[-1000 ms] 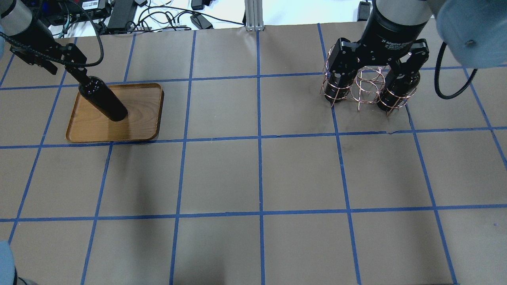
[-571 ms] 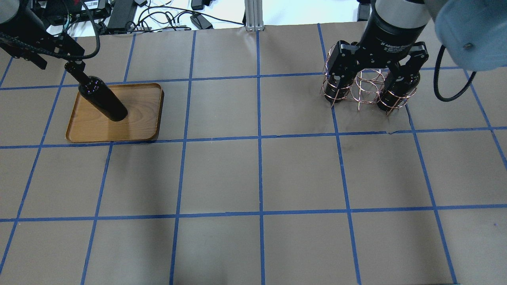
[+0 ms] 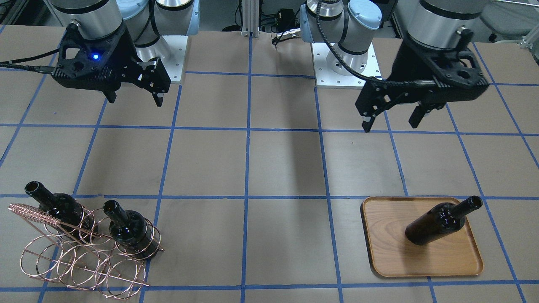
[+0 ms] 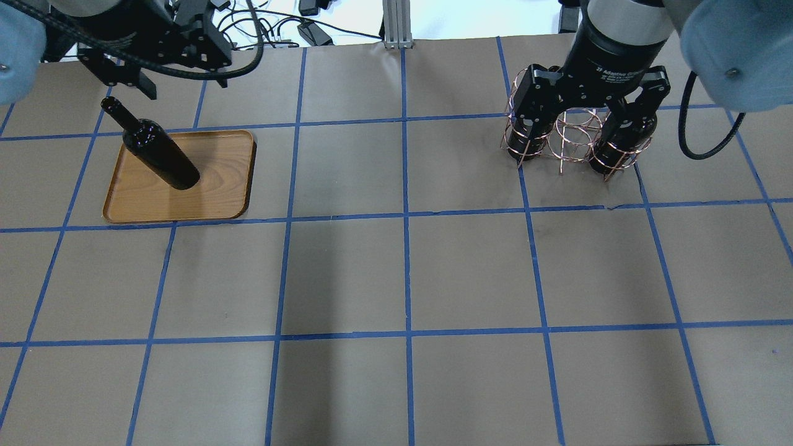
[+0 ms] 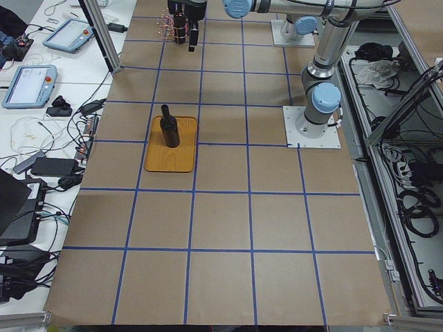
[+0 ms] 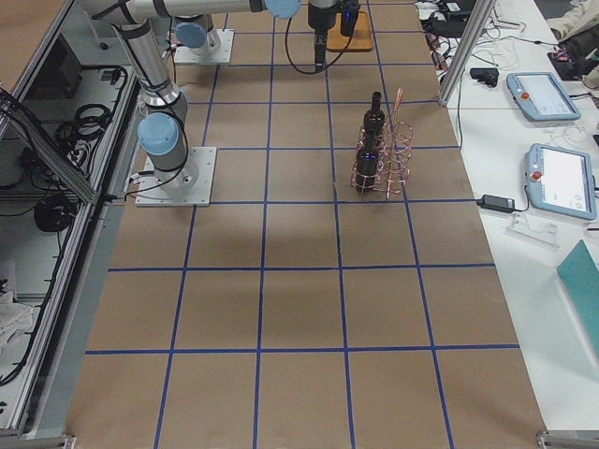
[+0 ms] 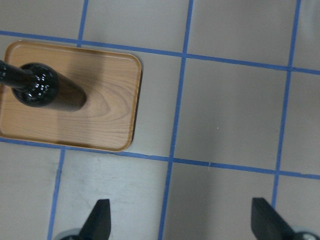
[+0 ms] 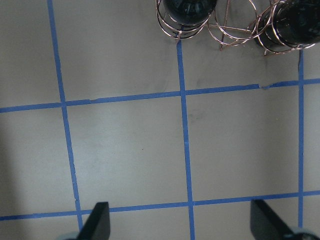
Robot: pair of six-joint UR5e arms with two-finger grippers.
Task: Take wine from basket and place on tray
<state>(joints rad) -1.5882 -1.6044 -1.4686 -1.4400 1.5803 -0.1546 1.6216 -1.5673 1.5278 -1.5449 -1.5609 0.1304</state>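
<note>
The wine [image 3: 438, 225] is showing glossy, near-black glass, catching small bright highlights on its shoulder. The tray [image 3: 391, 252] is showing light brown wood with clear grain, a smooth satin face and a darker rim. The basket [image 3: 82, 252] is gleaming as thin, polished copper-toned wire. The table cover [image 3: 286, 168] is looking like matt brown paper, slightly creased, with blue tape [image 3: 247, 168] lying flat across it. The left gripper [image 3: 390, 125] and right gripper [image 3: 135, 101] are reading as matt black, possibly plastic or coated metal.

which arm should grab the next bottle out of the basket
Right: the right gripper, open, hangs near the basket holding two bottles; the left gripper is far off by the tray.
</note>
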